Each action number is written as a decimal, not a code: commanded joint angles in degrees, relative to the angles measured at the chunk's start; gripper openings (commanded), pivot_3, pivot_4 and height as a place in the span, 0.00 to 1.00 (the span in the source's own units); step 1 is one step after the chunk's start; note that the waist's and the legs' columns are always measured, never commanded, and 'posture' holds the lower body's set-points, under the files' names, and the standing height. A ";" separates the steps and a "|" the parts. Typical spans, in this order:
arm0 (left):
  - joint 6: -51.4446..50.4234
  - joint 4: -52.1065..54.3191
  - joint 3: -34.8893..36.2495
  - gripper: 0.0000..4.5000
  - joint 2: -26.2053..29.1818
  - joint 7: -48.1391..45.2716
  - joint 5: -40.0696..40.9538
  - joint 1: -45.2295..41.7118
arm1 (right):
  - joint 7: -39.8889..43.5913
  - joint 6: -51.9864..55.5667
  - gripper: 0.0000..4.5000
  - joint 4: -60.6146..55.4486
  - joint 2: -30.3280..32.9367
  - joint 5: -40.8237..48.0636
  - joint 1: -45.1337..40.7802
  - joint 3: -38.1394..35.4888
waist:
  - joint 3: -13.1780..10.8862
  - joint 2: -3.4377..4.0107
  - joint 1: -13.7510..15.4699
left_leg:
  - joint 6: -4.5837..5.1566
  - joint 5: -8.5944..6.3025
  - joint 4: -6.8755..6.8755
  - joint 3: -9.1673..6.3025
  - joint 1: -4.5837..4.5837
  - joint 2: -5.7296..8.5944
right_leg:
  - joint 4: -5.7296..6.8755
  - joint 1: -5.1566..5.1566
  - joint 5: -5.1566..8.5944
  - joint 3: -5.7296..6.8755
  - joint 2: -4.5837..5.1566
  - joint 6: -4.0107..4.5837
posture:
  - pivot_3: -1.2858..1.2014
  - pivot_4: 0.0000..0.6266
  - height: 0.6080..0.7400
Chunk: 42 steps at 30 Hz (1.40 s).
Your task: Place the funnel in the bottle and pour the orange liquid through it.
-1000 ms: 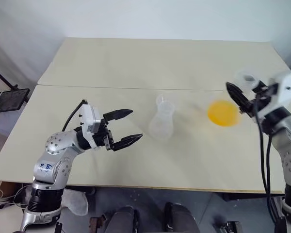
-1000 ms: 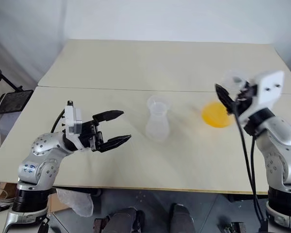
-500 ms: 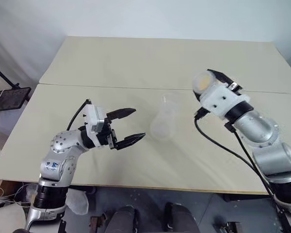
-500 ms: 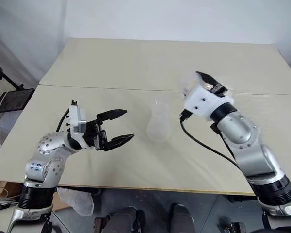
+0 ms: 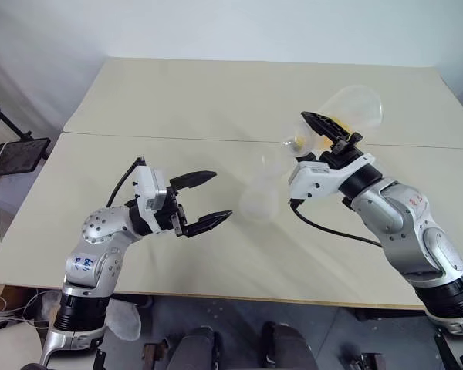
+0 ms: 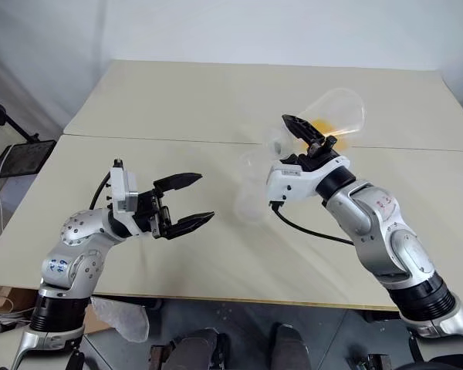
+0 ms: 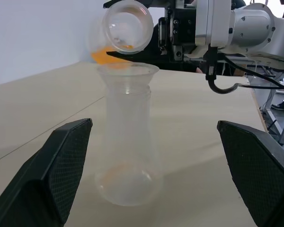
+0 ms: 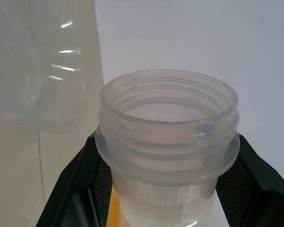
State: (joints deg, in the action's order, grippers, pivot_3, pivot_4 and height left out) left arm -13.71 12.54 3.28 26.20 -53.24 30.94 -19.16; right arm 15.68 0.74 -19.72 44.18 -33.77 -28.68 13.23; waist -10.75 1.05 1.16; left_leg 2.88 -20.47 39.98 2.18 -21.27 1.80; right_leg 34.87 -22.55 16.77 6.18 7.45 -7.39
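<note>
Beige table [image 5: 177,108]; conical bottle [image 5: 259,202] standing upright near middle

The two eye views look down and forward from the head over the table [image 5: 216,100], well back, and share nearly the same scene: both arms, with the bottle [image 5: 260,196] near centre. The left wrist view looks level along its gripper [image 7: 156,175], close on the bottle, with the right arm at 1 o'clock. The right wrist view sits very near a flask [image 8: 168,142] neck.
</note>
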 commanded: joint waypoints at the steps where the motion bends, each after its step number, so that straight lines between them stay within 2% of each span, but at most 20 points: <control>1: 0.99 1.13 -0.13 1.00 -0.03 0.20 -0.19 0.25 | -1.05 -2.95 0.55 -0.72 -0.22 -2.83 -1.43 -1.95 | 0.00 0.00 -0.04 | 0.00 0.00 0.00 0.00 0.00 0.00 | 0.00 0.00 0.00 0.00 0.00 0.00 | 0.52 0.24 1.00; 6: 1.29 0.50 -0.16 1.00 -0.26 0.21 -0.35 -0.29 | -2.29 -4.66 0.55 0.58 -0.38 -8.03 -1.85 -2.29 | 0.00 0.00 -0.06 | 0.00 0.00 0.00 0.00 0.00 0.00 | 0.00 0.00 0.00 0.00 0.00 0.00 | 0.52 0.24 1.00; 16: 1.59 0.04 -0.26 1.00 -0.59 0.09 -0.57 -0.83 | -3.00 -7.84 0.55 1.32 -1.01 -12.49 -2.19 -2.79 | 0.00 0.00 -0.19 | -0.01 0.00 -0.01 0.00 0.00 -0.01 | 0.00 0.00 0.00 0.00 -0.01 0.00 | 0.52 0.24 1.00; 42: 1.78 0.99 -0.28 1.00 -1.09 1.60 -0.67 -0.04 | -3.79 -13.35 0.55 4.15 -0.23 -15.85 -3.19 -5.01 | 0.00 0.00 -0.55 | -0.02 0.01 -0.02 -0.01 0.00 -0.03 | 0.00 0.00 0.00 -0.01 -0.02 0.00 | 0.52 0.24 1.00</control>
State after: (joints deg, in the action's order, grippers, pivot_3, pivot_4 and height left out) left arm -13.08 12.31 2.86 25.33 -51.99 30.24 -19.34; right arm 13.22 -12.44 -13.93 43.69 -49.20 -30.69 10.77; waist -10.76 1.05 0.61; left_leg 2.85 -20.46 39.96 2.17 -21.26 1.77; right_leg 34.87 -22.55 16.77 6.16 7.44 -7.39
